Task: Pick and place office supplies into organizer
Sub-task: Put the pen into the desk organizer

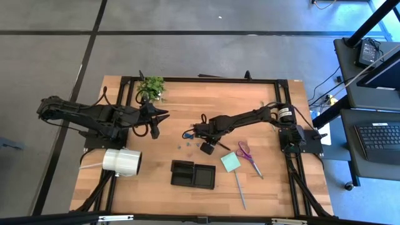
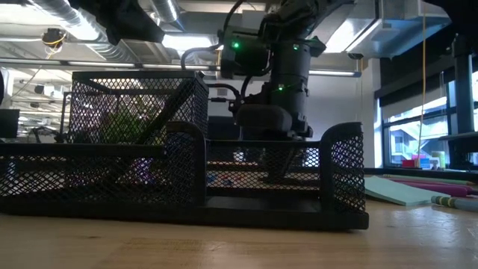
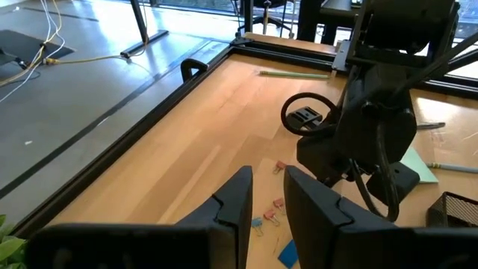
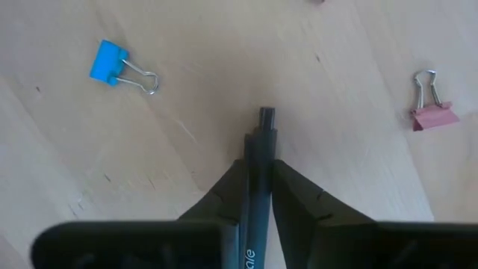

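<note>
- Right wrist view: right gripper (image 4: 258,179) pinches a black pen (image 4: 258,161) low on the table, ready to lift.
- Organizer (image 1: 193,174) sits near; left gripper (image 3: 267,196) waits, narrowly parted, empty.

right hand (image 4: 258,183) clamped, wrist down

Black mesh organizer (image 2: 187,161) before a dark arm (image 2: 280,90)

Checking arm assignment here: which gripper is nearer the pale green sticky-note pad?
Right. The right gripper, shut on a black pen, is beside the sticky-note pad; the left gripper waits farther off, near the plant.
</note>
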Motion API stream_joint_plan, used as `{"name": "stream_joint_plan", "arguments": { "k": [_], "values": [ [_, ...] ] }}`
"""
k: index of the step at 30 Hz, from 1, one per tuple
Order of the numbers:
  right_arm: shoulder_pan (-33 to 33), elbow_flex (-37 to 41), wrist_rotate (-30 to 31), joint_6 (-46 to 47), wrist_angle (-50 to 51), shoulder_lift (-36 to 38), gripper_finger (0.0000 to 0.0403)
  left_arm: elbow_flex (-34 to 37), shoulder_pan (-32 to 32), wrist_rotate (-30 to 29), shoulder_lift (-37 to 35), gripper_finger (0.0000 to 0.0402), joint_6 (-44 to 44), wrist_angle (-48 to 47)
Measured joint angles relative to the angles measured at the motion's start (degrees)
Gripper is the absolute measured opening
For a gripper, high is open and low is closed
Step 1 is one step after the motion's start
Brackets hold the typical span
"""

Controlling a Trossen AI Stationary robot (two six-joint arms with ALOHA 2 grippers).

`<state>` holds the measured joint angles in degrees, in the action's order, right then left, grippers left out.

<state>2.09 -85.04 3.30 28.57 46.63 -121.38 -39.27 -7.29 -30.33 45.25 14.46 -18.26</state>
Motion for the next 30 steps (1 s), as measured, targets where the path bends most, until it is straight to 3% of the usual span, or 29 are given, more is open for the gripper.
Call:
{"name": "stream_joint_plan", "arguments": {
  "k": [6, 15, 22, 30],
  "values": [
    [0.1, -9.3, -1.1, -4.9, 8.5, -0.4, 0.0050, 0.0, 0.0, 0.0, 0.0, 0.0072, 0.0, 0.0],
    [-0.8, -31.5, -1.4, -13.9, 19.3, -0.2, 0.0051, 0.0, 0.0, 1.9, -0.2, 0.0072, 1.3, 0.2],
    [-3.7, -50.0, 6.7, -20.2, 22.4, 0.1, 0.0051, 0.0, -1.3, -0.5, -4.0, 0.0072, 1.3, 0.5],
    [-5.5, -37.6, 8.3, -23.0, -2.9, 11.8, 0.0051, 0.0, -3.3, -1.0, -7.7, 0.0072, -2.3, 5.7]
  ]
}}
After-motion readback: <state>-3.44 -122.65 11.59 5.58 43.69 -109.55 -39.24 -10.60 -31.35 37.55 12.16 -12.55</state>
